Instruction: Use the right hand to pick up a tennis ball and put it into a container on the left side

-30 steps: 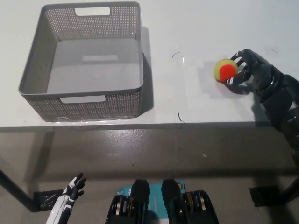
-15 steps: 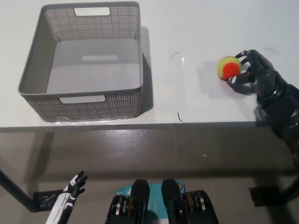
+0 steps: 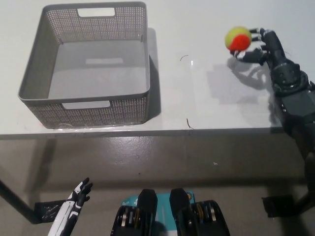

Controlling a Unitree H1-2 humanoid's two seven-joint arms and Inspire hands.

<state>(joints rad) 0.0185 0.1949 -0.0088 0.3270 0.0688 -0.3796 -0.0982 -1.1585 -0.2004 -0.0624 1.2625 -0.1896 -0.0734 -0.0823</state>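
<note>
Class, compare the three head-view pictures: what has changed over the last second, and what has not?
The right robot hand, shut on the tennis ball, has lifted it off the table; both moved up the picture and the ball's shadow separated from it. The grey basket and the left robot hand, resting low, stayed put.

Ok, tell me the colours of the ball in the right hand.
The tennis ball is yellow-green with an orange-red patch, seen in the head view.

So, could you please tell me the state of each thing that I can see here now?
Yellow and orange tennis ball: held, lifted off the table.
Black right hand: shut on the ball.
Grey perforated plastic basket: upright, empty.
White left hand: open, resting low.
</note>
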